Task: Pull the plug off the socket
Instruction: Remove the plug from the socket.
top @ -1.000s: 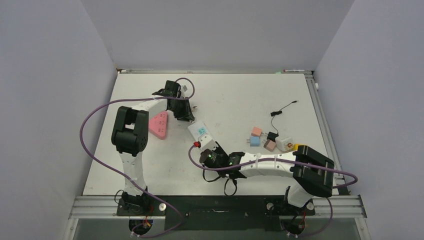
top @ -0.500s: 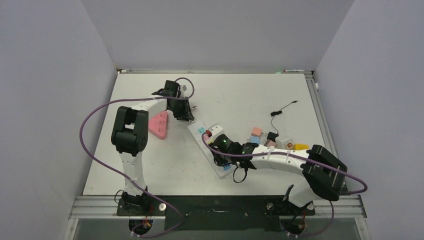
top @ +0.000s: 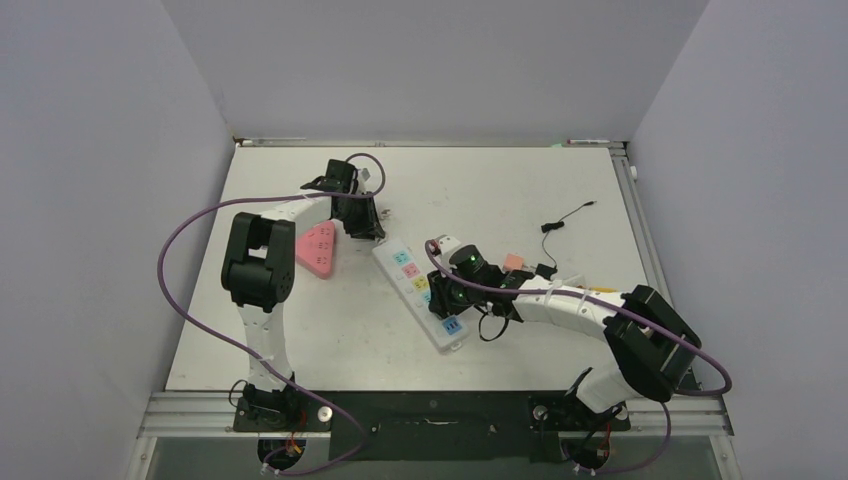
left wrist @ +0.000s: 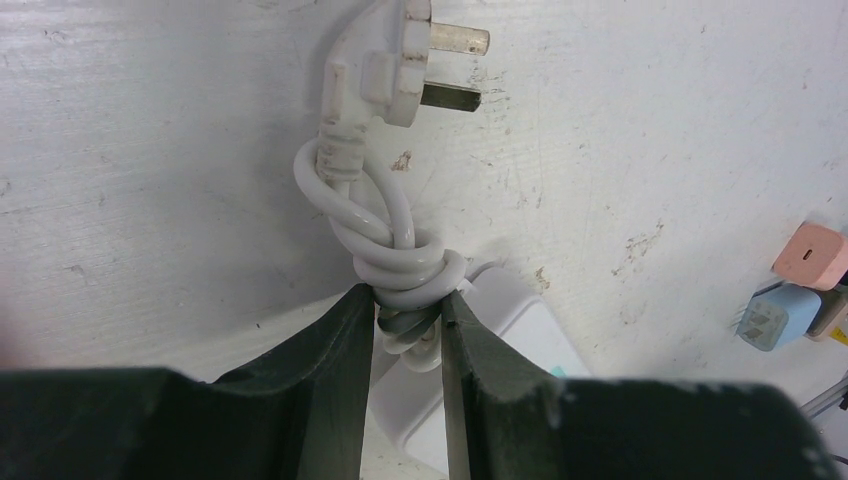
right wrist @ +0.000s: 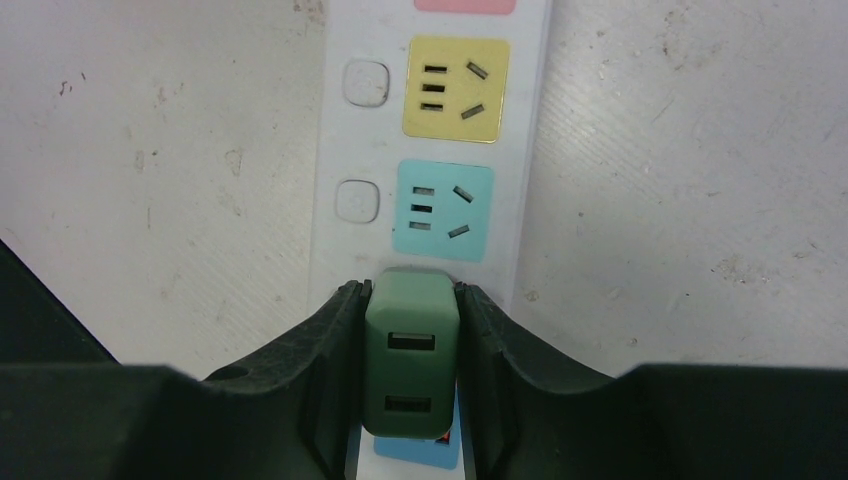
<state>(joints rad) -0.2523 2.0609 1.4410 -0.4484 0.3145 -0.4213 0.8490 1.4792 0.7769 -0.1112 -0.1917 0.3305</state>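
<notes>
A white power strip with coloured sockets lies slanted mid-table. In the right wrist view my right gripper is shut on a dark green USB plug. The plug hangs over the strip, just below its light blue socket. A blue socket shows beneath the plug, and the plug's prongs are hidden. From above, the right gripper sits over the strip's middle. My left gripper is shut on the strip's coiled white cord at its far end, also seen from above as the left gripper.
The cord's own white mains plug lies loose on the table. A pink triangular socket block sits left of the strip. Small pink and blue chargers, a black cable and a yellow piece lie to the right.
My right gripper has turned almost in place over the strip with the green plug in it, uncovering the near sockets. The left arm has stayed still.
</notes>
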